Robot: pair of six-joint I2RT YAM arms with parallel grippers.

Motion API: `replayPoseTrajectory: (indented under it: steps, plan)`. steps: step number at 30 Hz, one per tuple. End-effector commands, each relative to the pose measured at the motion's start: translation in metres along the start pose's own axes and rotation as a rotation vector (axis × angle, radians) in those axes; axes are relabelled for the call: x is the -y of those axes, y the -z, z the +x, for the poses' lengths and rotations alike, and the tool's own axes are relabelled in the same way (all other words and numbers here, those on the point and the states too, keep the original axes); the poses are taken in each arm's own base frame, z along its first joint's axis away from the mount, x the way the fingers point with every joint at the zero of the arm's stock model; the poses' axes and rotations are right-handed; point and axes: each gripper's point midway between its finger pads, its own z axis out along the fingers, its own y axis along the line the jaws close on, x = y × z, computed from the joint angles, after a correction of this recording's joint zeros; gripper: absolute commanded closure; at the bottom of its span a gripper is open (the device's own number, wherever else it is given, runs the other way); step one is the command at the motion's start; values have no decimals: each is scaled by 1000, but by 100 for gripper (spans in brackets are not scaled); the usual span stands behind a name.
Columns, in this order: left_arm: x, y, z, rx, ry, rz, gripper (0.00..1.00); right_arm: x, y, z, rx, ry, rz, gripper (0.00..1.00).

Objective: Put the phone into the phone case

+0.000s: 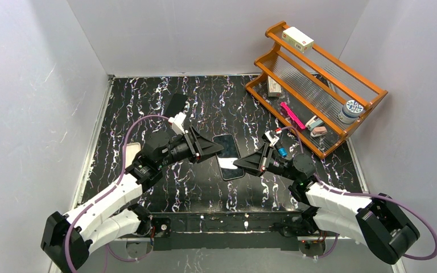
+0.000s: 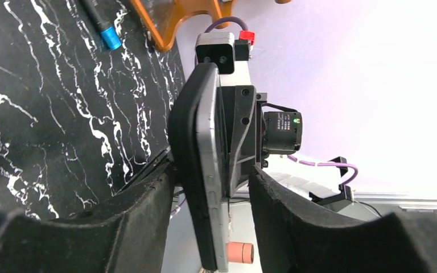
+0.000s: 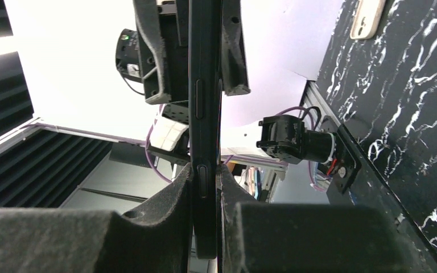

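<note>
A dark phone (image 1: 227, 154) hangs above the middle of the table between my two grippers. In the left wrist view it is edge-on: a grey phone edge (image 2: 211, 187) lying in a black phone case (image 2: 185, 142). My left gripper (image 1: 219, 149) straddles its far-left end; one finger (image 2: 148, 199) touches the case and the other (image 2: 284, 210) stands apart from it, so it is open (image 2: 211, 170). My right gripper (image 1: 238, 164) is shut on the near-right end, with both pads pressed on the cased phone (image 3: 205, 114), gripper (image 3: 206, 170).
A beige phone-shaped case (image 1: 131, 152) lies flat at the table's left, also in the right wrist view (image 3: 367, 20). A flat black item (image 1: 176, 103) lies at the back. A wooden rack (image 1: 318, 85) with small items stands at the right. A blue-tipped pen (image 1: 281, 151) lies by it.
</note>
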Motion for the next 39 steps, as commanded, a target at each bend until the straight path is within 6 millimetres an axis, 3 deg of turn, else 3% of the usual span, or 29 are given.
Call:
replayPoseTrajectory:
  steps: [1,4,6,9,15,18,22,30,35,39]
  plan:
    - [21,3,-2,9,-1,114,55,-47,3,3,-8,77,-167,93]
    - [19,3,-1,12,0,118,66,-49,0,3,-17,79,-175,93]
    - [20,4,-2,17,-3,122,80,-50,-1,4,-31,82,-182,91]
    - [18,4,-2,15,-1,108,97,-46,-4,7,-57,94,-163,81]
    - [-1,3,-2,0,-47,-25,100,-31,-5,6,-52,113,-99,42]
    - [-5,3,-2,-4,-46,-61,100,-29,-8,5,-59,118,-82,37]
    - [-1,3,-3,-11,-35,-59,100,-32,-13,6,-79,116,-96,44]
    - [25,5,-5,-21,-9,5,100,-40,-20,2,-87,109,-126,75]
    - [55,15,-11,19,-17,122,66,-55,-14,-2,-32,69,-210,86]
    - [67,18,-12,35,-30,192,49,-71,-11,-5,-11,67,-264,89]
